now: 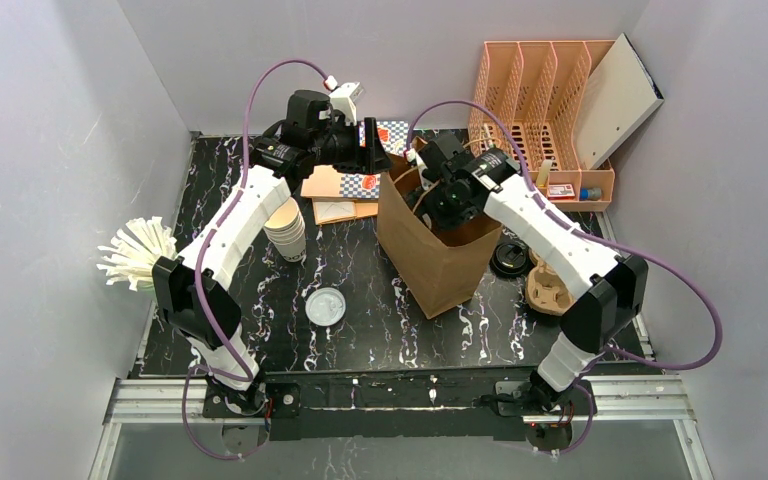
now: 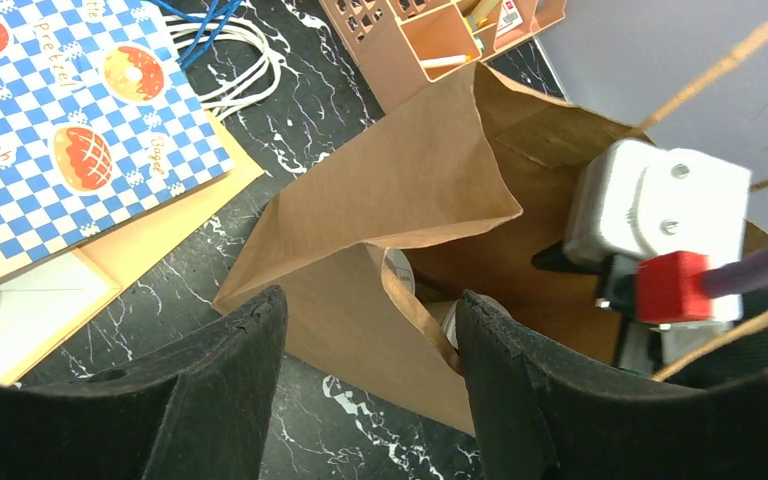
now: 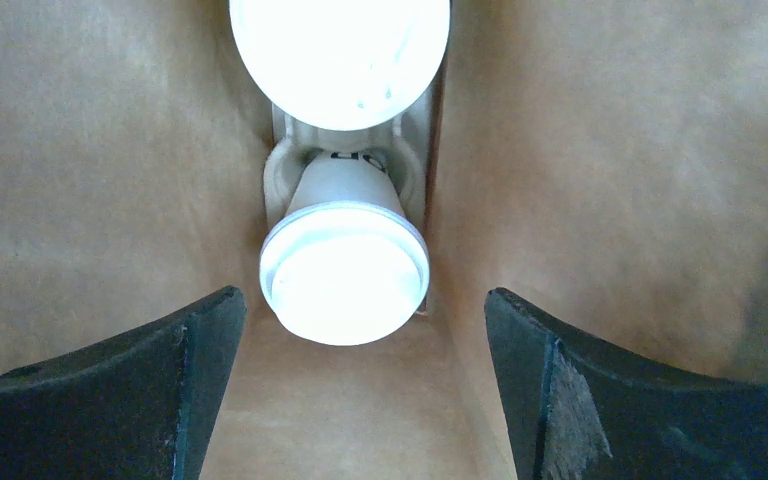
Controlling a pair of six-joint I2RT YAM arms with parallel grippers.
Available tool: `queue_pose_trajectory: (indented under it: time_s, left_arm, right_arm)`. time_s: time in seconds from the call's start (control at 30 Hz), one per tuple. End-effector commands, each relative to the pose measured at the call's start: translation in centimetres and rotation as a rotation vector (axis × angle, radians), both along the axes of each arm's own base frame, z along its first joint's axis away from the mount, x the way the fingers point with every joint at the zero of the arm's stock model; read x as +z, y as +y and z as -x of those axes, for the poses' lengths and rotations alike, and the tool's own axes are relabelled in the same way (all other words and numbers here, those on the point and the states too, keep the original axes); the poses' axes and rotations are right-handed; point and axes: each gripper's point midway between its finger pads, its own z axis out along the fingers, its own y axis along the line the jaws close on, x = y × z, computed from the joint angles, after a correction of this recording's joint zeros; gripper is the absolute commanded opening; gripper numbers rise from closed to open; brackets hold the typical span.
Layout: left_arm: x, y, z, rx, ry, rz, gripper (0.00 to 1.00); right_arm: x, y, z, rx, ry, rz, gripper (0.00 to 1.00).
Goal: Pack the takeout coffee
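A brown paper bag (image 1: 438, 262) stands upright in the middle of the table. My right gripper (image 3: 362, 298) reaches down inside it, open, with nothing between its fingers. Just below it stands a pale cream takeout coffee (image 3: 345, 270) with a white lid. A second white-lidded cup (image 3: 340, 55) stands beyond it, and both sit in a pale holder. My left gripper (image 2: 370, 300) is open and straddles the bag's far-left rim (image 2: 415, 310). One finger is outside the bag and the other is inside, touching the folded edge. A white lid (image 2: 400, 272) peeks out behind that edge.
A stack of lidless cream cups (image 1: 287, 228) stands left of the bag, with a clear lid (image 1: 326, 305) in front of it. A black lid (image 1: 511, 258) and a cardboard cup carrier (image 1: 550, 285) lie to the right. An orange file rack (image 1: 540, 110) is at the back right, checked paper bags (image 2: 70, 120) at the back.
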Motion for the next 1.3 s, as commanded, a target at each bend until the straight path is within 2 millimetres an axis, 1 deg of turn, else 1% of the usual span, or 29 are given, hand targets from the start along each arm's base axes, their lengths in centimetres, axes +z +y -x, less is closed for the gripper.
queue_pose_trajectory:
  time_s: [0.0,0.17,0.27,0.33,0.47,0.67,0.8,0.93,1.0,1.13,1.2,1.27]
  left_arm:
    - [0.6,0.4,0.6,-0.002,-0.026,-0.025,0.6]
    - [0.3,0.4,0.7,-0.01,-0.03,-0.045,0.59]
    - [0.1,0.5,0.8,-0.013,-0.035,-0.059,0.59]
    - [0.0,0.4,0.9,-0.016,-0.034,-0.067,0.59]
    - [-0.1,0.2,1.1,-0.028,-0.045,-0.08,0.59]
    - [-0.2,-0.2,1.5,-0.032,-0.053,-0.094,0.59]
    - [-0.2,-0.3,1.7,-0.036,-0.065,-0.104,0.59]
    - [-0.1,-0.4,1.6,-0.033,-0.076,-0.112,0.59]
    - [0.0,-0.5,1.7,-0.033,-0.081,-0.117,0.59]
    - [0.4,-0.4,1.6,-0.025,-0.096,-0.118,0.59]
    - [0.7,-0.4,1.5,-0.021,-0.104,-0.116,0.59]
    - [1.0,-0.3,1.3,-0.015,-0.111,-0.118,0.59]
  right_arm:
    - [3.7,-0.8,-0.6,-0.041,-0.097,-0.018,0.98]
    - [5.2,-0.9,-1.2,-0.054,-0.141,-0.028,0.98]
    - [5.6,-1.4,-1.8,-0.089,-0.166,-0.004,0.98]
    - [6.4,-1.6,-2.3,-0.113,-0.202,-0.005,0.98]
    - [9.3,-2.3,-3.8,-0.189,-0.307,-0.02,0.98]
    - [12.7,-4.5,-5.8,-0.324,-0.45,0.029,0.98]
    - [15.1,-5.5,-6.7,-0.368,-0.56,0.028,0.98]
    - [15.7,-6.7,-7.3,-0.378,-0.618,0.088,0.98]
    - [16.1,-6.9,-7.6,-0.371,-0.642,0.116,0.98]
    - [18.4,-6.5,-8.7,-0.376,-0.747,0.059,0.98]
    - [20.1,-6.0,-8.9,-0.383,-0.794,-0.015,0.98]
    - [22.0,-5.3,-8.9,-0.35,-0.831,-0.082,0.98]
